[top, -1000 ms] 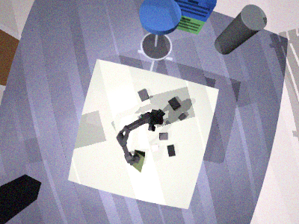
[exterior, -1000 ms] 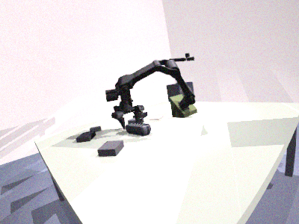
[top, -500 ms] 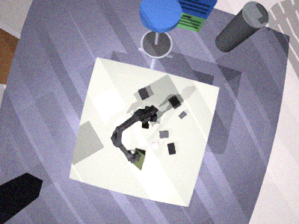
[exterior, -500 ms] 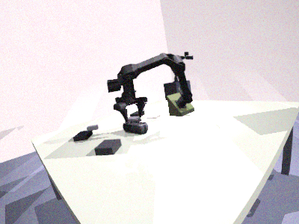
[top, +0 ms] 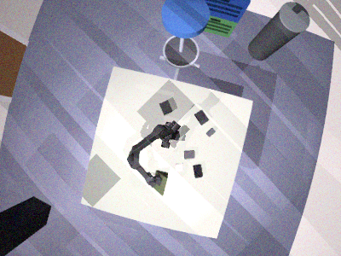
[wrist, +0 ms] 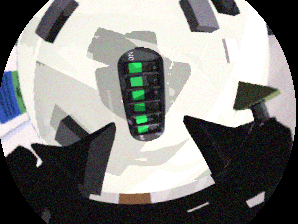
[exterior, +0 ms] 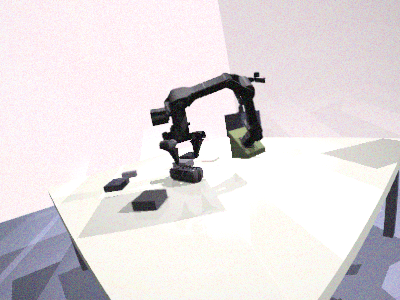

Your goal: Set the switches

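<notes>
My two-fingered black tool point(top: 171, 136) point(exterior: 187, 150) point(wrist: 150, 121) is apart, fingers wide w/ nothing betw. them. Dark grey rounded controller unit w/ six rocker switches point(exterior: 186, 174) point(wrist: 142, 95) sits on the white counter point(top: 128, 205) point(exterior: 225, 250) point(wrist: 45, 90), switches up, green showing on each. Rel. to unit: tool's just above; a dark rectangular block point(top: 165, 107) point(exterior: 149, 200) lies nearby, not touching.
</notes>
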Motion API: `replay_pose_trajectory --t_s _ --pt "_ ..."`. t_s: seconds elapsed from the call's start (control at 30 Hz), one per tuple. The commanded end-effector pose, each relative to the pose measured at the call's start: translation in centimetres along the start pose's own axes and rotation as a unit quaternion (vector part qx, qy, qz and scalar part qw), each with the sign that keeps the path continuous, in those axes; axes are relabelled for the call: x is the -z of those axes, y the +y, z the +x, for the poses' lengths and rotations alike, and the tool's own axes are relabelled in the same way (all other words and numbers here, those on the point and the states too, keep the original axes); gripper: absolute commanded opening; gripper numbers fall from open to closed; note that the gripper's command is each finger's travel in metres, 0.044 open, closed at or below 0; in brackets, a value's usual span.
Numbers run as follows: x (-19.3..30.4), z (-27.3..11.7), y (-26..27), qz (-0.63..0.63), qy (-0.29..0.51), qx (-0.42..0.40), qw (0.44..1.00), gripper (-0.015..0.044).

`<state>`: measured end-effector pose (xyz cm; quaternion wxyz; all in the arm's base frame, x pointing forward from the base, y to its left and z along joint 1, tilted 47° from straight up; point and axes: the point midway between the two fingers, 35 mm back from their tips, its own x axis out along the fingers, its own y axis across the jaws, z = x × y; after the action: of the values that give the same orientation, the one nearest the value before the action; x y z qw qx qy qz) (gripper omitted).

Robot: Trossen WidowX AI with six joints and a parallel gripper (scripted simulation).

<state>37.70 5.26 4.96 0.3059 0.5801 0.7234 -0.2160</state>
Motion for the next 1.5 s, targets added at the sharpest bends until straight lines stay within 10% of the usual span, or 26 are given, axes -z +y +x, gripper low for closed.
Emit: replay_pose_trajectory --t_s 0.0,1.47 --pt "3.5 -1.5 0.1 -0.011 0.001 -0.007 1.000 0.0440" --pt "3.6 4.5 0.2 -0.011 0.003 -0.008 1.000 0.0440"
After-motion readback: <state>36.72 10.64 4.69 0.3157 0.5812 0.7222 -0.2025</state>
